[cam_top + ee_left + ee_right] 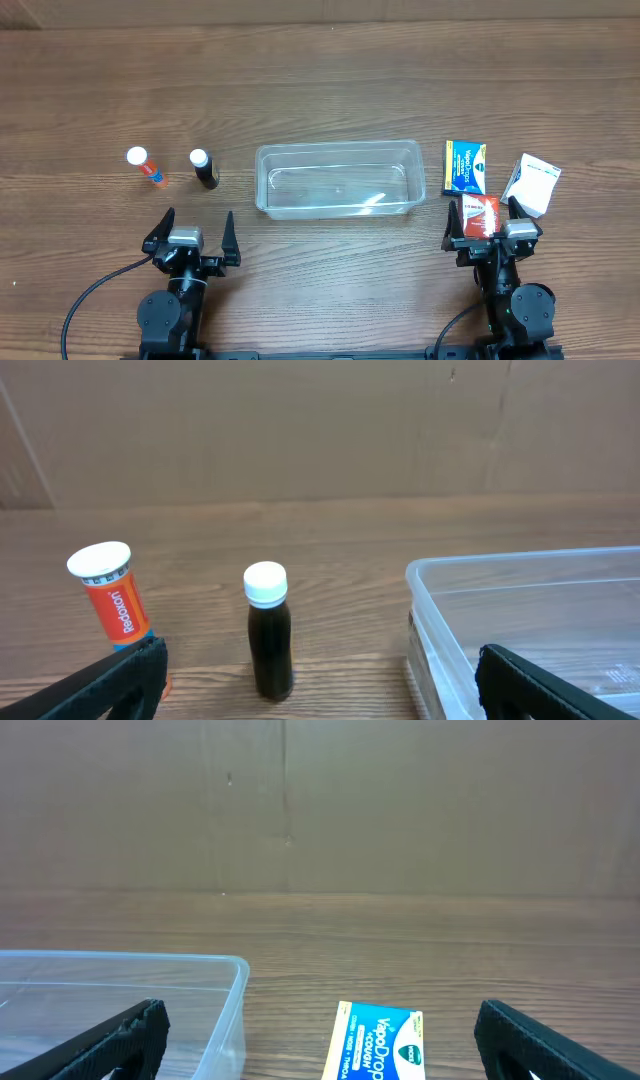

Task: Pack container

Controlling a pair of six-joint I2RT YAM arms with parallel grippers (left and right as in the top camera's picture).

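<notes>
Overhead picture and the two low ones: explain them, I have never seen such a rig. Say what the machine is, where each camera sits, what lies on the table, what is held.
This is a robot with two arms at a wooden table. Its left gripper and right gripper both stand open, holding nothing. The overhead picture looks straight down; the other two come from a camera on each wrist, and the black shapes in their lower corners are that gripper's own tips. In the middle lies an empty clear container. Left of it stand an orange tube and a dark bottle, both white-capped. Right of it lie a blue-and-yellow packet, a white packet and a red packet, the last between the right gripper's open tips.
</notes>
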